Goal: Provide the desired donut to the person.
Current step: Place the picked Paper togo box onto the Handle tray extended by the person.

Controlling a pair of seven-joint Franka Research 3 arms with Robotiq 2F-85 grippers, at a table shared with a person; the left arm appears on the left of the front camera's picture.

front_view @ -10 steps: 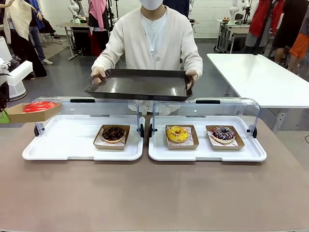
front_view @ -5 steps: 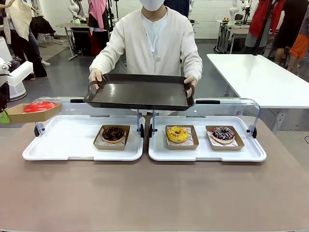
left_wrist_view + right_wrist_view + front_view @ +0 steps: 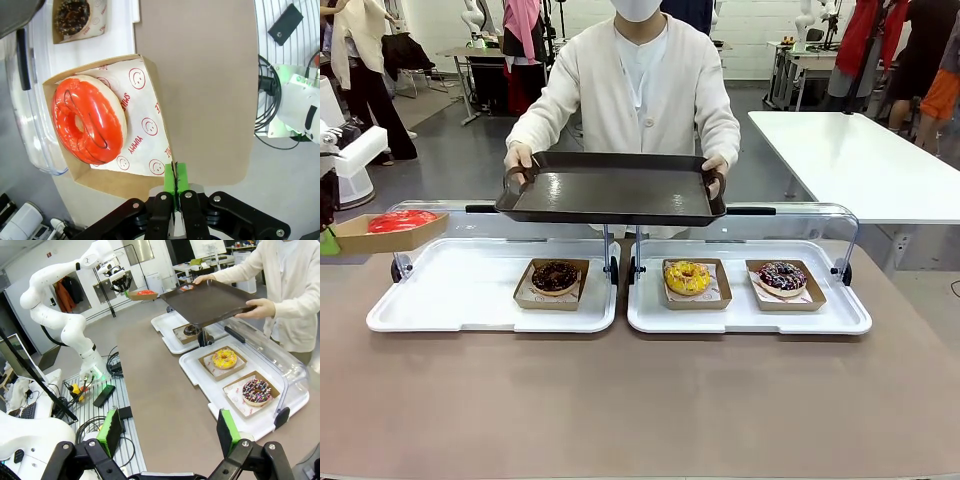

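Brown surface [image 3: 640, 400] carries 2 white display trays [image 3: 450, 290]. Raised above its left end hangs the red-glazed donut [image 3: 89, 120], flat and glaze-up in its cardboard box [image 3: 145, 145]. The left claw [image 3: 175, 182] is clamped on the box's rim near 1 corner, probably to keep the pads off the icing. The box's long axis runs sideways toward the dark tray [image 3: 610, 190], which the person [image 3: 640, 90] holds level, seemingly to receive it. The right claw [image 3: 169, 432] gapes wide, holding nothing.
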